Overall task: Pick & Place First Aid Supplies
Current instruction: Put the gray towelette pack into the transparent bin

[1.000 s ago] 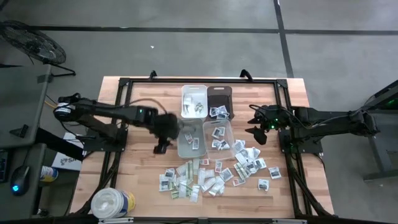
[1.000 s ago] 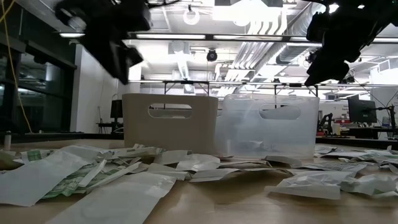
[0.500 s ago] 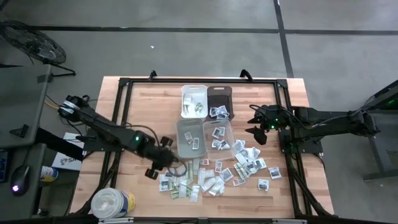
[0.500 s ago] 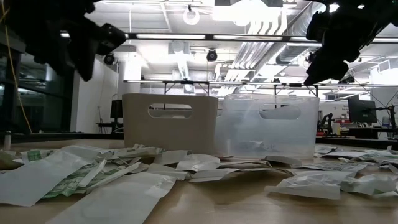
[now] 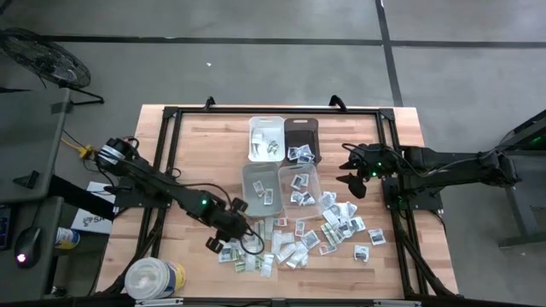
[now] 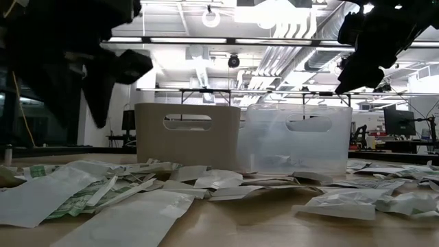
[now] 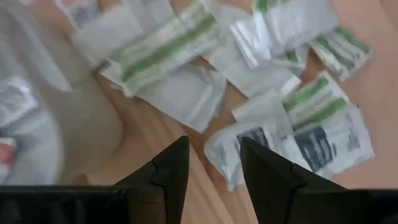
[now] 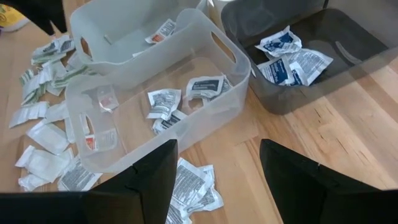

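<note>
The left end effector (image 5: 223, 239) is low over the left side of the pile of packets (image 5: 290, 243) on the wooden table (image 5: 196, 141); its two dark fingers (image 7: 168, 174) stand a little apart with nothing between them; in the left wrist view the bare wood and a packet with dark print (image 7: 311, 146) show just past the tips, and a packet with green stripes (image 7: 165, 46) lies farther off.

The right end effector (image 5: 351, 181) hangs in the air at the right side of the table, near the bins; its fingers (image 8: 149, 180) are partly open and it holds nothing.

The packets lie in a loose heap on the front half of the table, in front of the bins and spreading to the right; in the low view they cover the wood in front (image 6: 137, 195).

Four small bins sit in a block in the middle of the table; the white bin (image 5: 265, 138) at the back left has a few packets in it; the dark bin (image 5: 301, 141) beside it holds some too; a grey bin and a clear one are in front and each has a few packets inside.

A big white round tub (image 5: 153, 278) stands at the front left corner of the table, well apart from the bins.
</note>
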Robot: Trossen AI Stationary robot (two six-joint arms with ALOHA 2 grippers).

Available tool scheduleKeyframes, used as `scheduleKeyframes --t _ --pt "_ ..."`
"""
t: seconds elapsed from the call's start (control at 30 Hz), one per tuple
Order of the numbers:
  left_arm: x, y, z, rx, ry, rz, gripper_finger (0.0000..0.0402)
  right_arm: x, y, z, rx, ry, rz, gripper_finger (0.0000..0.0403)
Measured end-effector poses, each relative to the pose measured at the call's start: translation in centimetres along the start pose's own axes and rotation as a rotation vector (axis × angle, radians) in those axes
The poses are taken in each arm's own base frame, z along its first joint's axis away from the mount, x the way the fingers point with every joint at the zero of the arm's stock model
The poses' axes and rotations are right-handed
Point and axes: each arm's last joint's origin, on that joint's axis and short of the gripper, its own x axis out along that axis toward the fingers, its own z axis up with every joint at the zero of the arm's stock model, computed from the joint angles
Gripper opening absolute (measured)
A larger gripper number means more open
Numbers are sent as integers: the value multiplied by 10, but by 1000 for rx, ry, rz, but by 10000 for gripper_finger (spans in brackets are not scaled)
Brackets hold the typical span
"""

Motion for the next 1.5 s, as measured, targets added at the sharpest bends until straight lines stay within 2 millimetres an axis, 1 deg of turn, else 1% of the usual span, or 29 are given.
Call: scheduleKeyframes --t 0.2,0.47,1.03,1.17,1.5 --pt "16 -1 0 7 24 -26 143 1 0 0 1 0 0 222" --pt "29 -1 -3 6 71 5 143 1 0 1 2 -4 1 222" --pt "43 -2 -9 -2 148 -16 141 1 0 1 4 -5 1 222" --pt "44 -3 -12 -5 177 -26 118 1 0 1 8 -4 1 222" --pt "47 -3 -16 -34 197 -31 28 1 0 1 12 -4 1 222"
